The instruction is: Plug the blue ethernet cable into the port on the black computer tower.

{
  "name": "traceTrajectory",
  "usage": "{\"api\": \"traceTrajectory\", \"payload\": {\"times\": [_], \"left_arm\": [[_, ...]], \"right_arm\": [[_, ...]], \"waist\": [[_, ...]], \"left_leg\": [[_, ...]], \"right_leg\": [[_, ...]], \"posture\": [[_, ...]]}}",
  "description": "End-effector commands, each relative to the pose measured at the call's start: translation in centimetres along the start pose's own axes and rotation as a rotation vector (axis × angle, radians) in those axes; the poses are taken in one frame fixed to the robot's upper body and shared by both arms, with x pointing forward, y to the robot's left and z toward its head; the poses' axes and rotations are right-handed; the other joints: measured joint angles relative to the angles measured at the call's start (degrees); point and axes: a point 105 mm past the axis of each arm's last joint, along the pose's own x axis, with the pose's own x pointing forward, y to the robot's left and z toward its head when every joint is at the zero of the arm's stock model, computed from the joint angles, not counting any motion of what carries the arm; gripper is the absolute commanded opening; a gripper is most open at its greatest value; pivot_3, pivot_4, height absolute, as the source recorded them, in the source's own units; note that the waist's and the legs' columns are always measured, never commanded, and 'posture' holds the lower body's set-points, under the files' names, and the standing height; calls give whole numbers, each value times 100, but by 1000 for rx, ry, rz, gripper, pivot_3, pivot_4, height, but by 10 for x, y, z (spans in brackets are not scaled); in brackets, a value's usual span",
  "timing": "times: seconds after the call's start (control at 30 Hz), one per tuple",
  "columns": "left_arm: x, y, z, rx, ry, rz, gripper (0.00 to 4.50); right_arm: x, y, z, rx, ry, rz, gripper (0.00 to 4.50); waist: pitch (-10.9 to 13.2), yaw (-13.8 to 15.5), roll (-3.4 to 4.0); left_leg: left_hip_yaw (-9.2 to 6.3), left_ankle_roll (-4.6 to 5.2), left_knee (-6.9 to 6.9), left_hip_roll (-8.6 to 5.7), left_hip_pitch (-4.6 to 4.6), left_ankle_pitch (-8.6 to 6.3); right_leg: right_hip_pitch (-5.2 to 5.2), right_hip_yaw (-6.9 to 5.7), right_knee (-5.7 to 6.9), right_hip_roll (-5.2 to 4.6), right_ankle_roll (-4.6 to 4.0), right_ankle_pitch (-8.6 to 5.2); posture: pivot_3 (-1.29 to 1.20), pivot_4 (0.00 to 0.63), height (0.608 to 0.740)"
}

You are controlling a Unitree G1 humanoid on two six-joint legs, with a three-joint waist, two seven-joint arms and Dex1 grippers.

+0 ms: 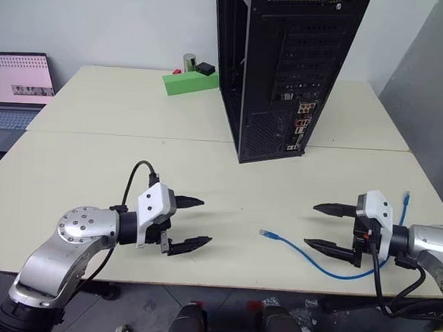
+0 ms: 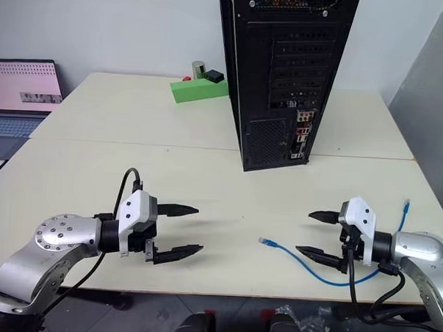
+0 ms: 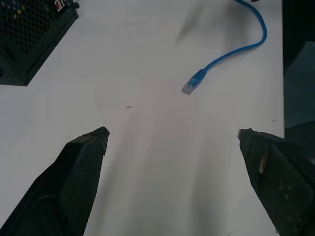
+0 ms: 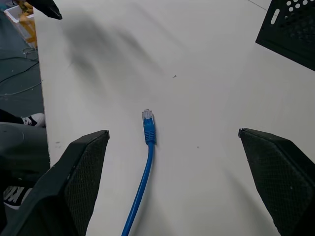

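Observation:
The black computer tower [image 1: 285,66] stands upright at the back of the table, rear panel facing me. Its port sits in the cluster of coloured connectors [image 1: 303,125] low on that panel. The blue ethernet cable [image 1: 306,254] lies loose on the table at the front right. One clear plug [image 1: 265,232] points toward the middle, and the other end [image 1: 406,196] is near the right edge. My right gripper [image 1: 311,225] hovers open just right of the near plug [image 4: 147,118], with the cord running beneath it. My left gripper [image 1: 206,222] is open and empty, left of the plug [image 3: 189,88].
A green box [image 1: 190,83] with a silver cylinder and a small black item on it sits behind the tower's left side. An open laptop [image 1: 19,84] stands at the far left. The cream table [image 1: 96,168] has a seam across its middle, and its front edge lies close below both grippers.

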Motion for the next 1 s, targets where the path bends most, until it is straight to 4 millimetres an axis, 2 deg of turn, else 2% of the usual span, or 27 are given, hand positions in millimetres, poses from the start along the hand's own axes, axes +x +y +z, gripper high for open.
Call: {"api": "traceTrajectory", "payload": {"times": [0.03,0.27,0.47,0.6,0.7,0.93,1.0], "left_arm": [[-4,-4,13,48,-29,-18,4500],[-1,-6,14,65,-29,-32,4500],[10,-4,19,73,-50,-46,4500],[25,-2,20,101,-64,-57,4500],[34,-3,11,152,-17,-78,4500],[41,-15,7,172,-13,-186,4500],[42,-15,7,176,-12,-182,4500]], "right_arm": [[-4,-2,4,-34,-16,-23,4468],[-5,1,3,-49,-6,-21,4468],[3,10,6,-56,-12,-7,4468],[17,9,-4,-18,18,-36,4468],[29,9,-13,-5,39,-52,4468],[55,12,-20,-6,38,-24,4468],[61,12,-27,-10,47,-18,4468]], "waist": [[0,0,0],[0,-1,0],[0,2,0],[-2,2,-3],[-2,-8,-3],[-1,-2,-4],[-1,-4,-4]], "left_leg": [[0,0,0,0,0,0],[0,0,0,0,1,0],[0,0,0,0,0,0],[0,0,1,-1,0,0],[0,0,0,-1,1,0],[-1,0,1,-1,0,0],[-1,0,1,0,1,0]], "right_leg": [[0,0,0,0,0,0],[0,0,0,0,0,0],[0,0,0,0,0,0],[2,-1,0,0,0,0],[0,1,1,1,0,0],[0,-1,0,1,0,0],[-1,0,2,2,0,0]], "posture": [[0,150,740],[0,150,740],[0,150,740],[0,150,740],[0,150,740],[0,150,740],[0,150,740]]}}
